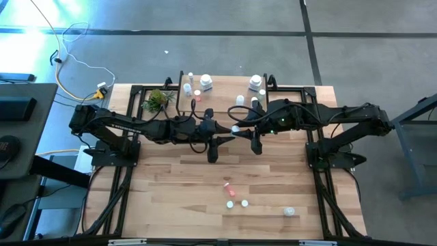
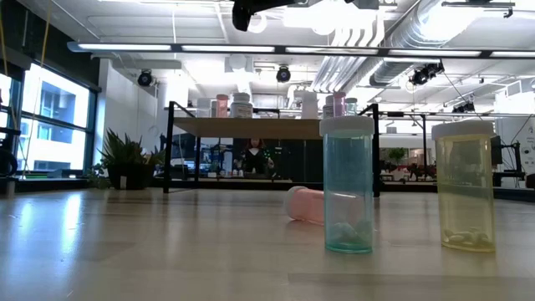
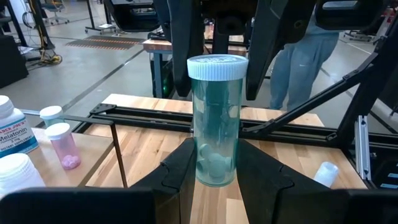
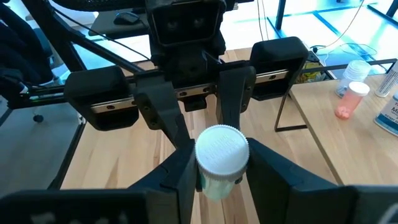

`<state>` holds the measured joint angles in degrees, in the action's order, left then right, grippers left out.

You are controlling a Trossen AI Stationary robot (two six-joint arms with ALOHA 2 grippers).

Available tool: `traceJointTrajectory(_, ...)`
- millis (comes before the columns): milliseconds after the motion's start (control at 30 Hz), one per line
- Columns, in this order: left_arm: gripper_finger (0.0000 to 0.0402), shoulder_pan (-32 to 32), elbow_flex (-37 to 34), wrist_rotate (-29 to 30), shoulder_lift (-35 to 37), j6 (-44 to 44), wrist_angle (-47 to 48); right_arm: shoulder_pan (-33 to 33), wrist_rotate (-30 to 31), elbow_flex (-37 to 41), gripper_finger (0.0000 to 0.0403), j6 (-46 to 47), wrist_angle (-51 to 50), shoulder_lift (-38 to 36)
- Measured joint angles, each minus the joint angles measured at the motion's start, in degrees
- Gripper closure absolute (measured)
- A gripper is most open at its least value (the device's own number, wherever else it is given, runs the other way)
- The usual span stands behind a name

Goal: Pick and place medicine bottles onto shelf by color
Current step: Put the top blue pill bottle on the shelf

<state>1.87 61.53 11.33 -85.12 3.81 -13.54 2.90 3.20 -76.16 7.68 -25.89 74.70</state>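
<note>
Two grippers, left and right, are pinched on one green-tinted bottle beside the shelf, and it could be dropped if either releases early.

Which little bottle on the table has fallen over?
The pink bottle lies on its side. The green bottle and the yellow bottle near it both stand upright with white caps on.

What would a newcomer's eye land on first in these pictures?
The two grippers meeting above the table's middle, left gripper and right gripper both shut on one white-capped green bottle. Behind them the shelf at the table's far edge already carries several bottles. A few more bottles sit on the near part of the table, one pink one lying down.
</note>
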Motion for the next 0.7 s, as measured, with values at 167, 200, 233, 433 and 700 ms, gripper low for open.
traceJointTrajectory(167,0.0310,0.0,0.0,0.0,0.0,0.0,0.0,0.0,0.0,0.0,0.0292,0.0,0.0,0.0)
traceJointTrajectory(200,0.0310,0.0,0.0,0.0,0.0,0.0,0.0,0.0,0.0,0.0,0.0292,0.0,-0.1,0.0)
traceJointTrajectory(233,0.0310,0.0,0.0,0.0,0.0,0.0,0.0,0.0,0.0,0.0,0.0292,0.0,-0.1,0.0)
traceJointTrajectory(433,0.0300,0.0,0.0,0.0,0.0,0.0,0.0,0.0,0.0,0.0,0.0292,0.3,-0.4,0.0)
traceJointTrajectory(700,0.0241,0.0,0.0,0.0,0.0,-1.0,0.3,0.0,0.2,0.0,0.0293,1.1,-1.1,0.1)
